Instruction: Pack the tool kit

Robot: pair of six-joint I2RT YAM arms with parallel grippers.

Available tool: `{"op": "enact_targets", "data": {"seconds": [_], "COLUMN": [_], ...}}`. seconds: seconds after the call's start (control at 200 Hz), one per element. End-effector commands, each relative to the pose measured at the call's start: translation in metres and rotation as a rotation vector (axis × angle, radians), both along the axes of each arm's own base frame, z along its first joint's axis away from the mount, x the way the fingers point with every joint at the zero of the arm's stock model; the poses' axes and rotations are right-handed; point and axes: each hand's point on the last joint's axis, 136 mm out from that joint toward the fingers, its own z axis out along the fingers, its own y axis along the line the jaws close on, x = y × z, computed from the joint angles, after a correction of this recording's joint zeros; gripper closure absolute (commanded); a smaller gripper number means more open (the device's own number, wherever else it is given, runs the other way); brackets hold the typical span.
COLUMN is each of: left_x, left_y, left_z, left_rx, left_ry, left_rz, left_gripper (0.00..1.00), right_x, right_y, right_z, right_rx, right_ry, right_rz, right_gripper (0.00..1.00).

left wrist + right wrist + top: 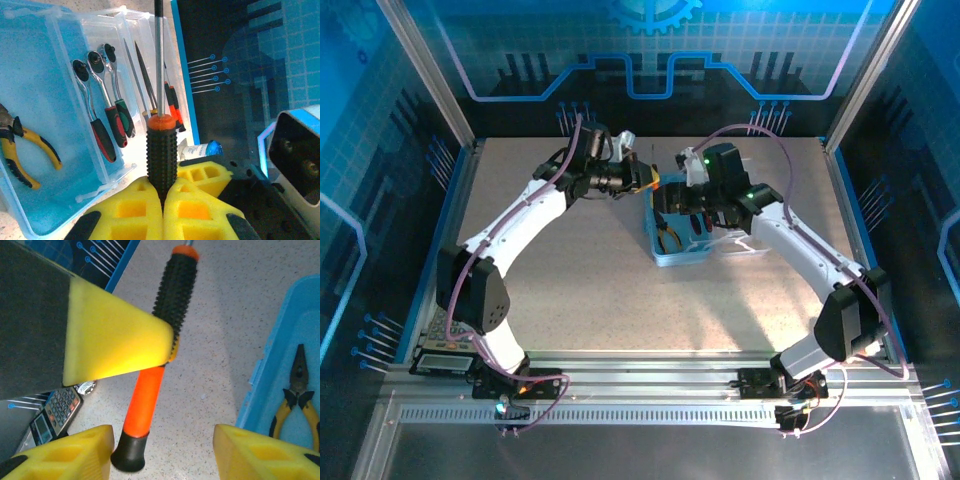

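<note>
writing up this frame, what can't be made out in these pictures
screwdriver tip: left wrist view, shaft leaves the top edge.
pliers handle ends: right wrist view, behind a finger of the right gripper.
calculator display: right wrist view, too small to read.

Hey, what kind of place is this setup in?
Probably a robotics lab work cell: robot arms bolted to an aluminium rail at the edge of a speckled tabletop, enclosed by blue circuit-pattern panels.
</note>
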Motion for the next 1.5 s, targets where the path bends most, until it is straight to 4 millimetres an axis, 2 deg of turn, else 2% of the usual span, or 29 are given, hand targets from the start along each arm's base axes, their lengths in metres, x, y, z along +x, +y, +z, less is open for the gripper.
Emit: {"op": "enact_targets", "data": {"seconds": [0.0,0.07,0.15,0.305,0.46,0.49,0.51,0.58,0.685,0.705,0.72,0.865,0.976,1.046,1.136,1.236,1.491], "left_x": [-0.015,-0.016,-0.017,-0.018,-0.018,-0.018,-0.018,-0.016,-0.011,-0.01,-0.009,-0.006,-0.007,-0.01,-0.015,-0.021,-0.026], "left_y": [-0.008,-0.009,-0.01,-0.011,-0.011,-0.01,-0.008,0.006,0.04,0.047,0.052,0.097,0.13,0.148,0.162,0.167,0.167], "left_z": [0.019,0.02,0.021,0.022,0.019,0.017,0.015,0.007,-0.001,-0.001,0.0,-0.009,-0.03,-0.046,-0.063,-0.075,-0.089], "left_rx": [-0.051,-0.052,-0.055,-0.056,-0.044,-0.027,-0.008,0.108,0.318,0.35,0.368,0.495,0.589,0.655,0.72,0.744,0.746], "left_ry": [-0.018,-0.022,-0.021,-0.022,-0.019,-0.018,-0.019,-0.028,-0.065,-0.073,-0.08,-0.076,-0.028,0.009,0.046,0.073,0.094], "left_rz": [-0.039,-0.042,-0.047,-0.056,-0.06,-0.058,-0.054,-0.018,0.059,0.074,0.082,0.162,0.217,0.243,0.253,0.247,0.236], "left_gripper": [1.0,1.0,1.0,1.0,1.0,0.99,0.92,0.54,0.17,0.05,0.01,0.01,0.01,0.01,0.01,0.01,0.01], "right_x": [0.006,0.006,0.006,0.005,0.003,0.003,0.002,0.002,0.004,0.004,0.005,0.004,0.002,0.001,0.0,0.002,0.009], "right_y": [0.01,0.012,0.012,0.009,0.005,0.004,0.003,-0.006,-0.037,-0.045,-0.051,-0.123,-0.172,-0.194,-0.213,-0.228,-0.24], "right_z": [0.021,0.023,0.023,0.023,0.025,0.025,0.025,0.025,0.019,0.017,0.016,-0.001,-0.02,-0.032,-0.047,-0.061,-0.09], "right_rx": [0.029,0.03,0.026,0.015,-0.007,-0.015,-0.019,-0.054,-0.137,-0.159,-0.177,-0.359,-0.506,-0.563,-0.617,-0.656,-0.724], "right_ry": [-0.047,-0.05,-0.049,-0.052,-0.061,-0.064,-0.064,-0.075,-0.074,-0.072,-0.071,-0.03,0.017,0.048,0.082,0.119,0.191], "right_rz": [-0.001,0.003,0.002,-0.002,-0.005,-0.006,-0.006,-0.008,-0.042,-0.051,-0.06,-0.166,-0.243,-0.268,-0.282,-0.294,-0.281], "right_gripper": [0.5,0.53,0.61,0.84,1.0,1.0,1.0,1.0,1.0,1.0,1.0,1.0,1.0,1.0,1.0,1.0,1.0]}}
